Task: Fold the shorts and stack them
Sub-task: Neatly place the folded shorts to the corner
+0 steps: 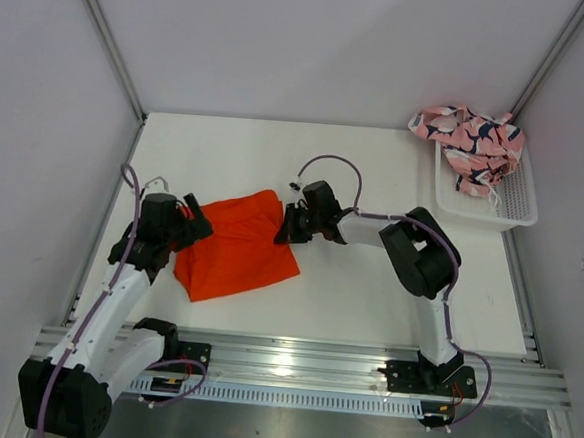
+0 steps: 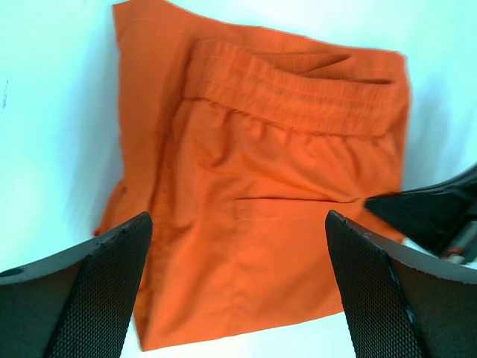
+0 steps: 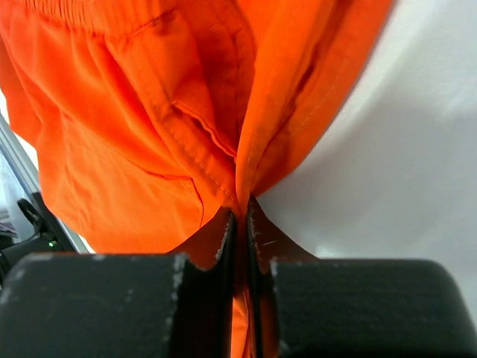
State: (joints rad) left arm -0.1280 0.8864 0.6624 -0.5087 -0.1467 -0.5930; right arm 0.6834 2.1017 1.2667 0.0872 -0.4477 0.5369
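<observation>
Top view: orange shorts point(image 1: 235, 245) spread left-centre on table point(image 1: 367, 294), open surface noted to right; pink printed shorts point(image 1: 468, 136) heaped on basket point(image 1: 518, 210), far right corner
Left wrist: left gripper point(image 2: 237, 220) spread wide over orange shorts, nothing gripped
Right wrist: right gripper point(image 3: 240, 216) clamped on bunched edge of orange shorts

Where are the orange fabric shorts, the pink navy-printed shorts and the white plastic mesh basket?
orange fabric shorts point(image 1: 238, 247): top view, middle of the spread fabric.
pink navy-printed shorts point(image 1: 470, 139): top view, centre of the bunched heap.
white plastic mesh basket point(image 1: 515, 198): top view, bare mesh near right rim.
</observation>
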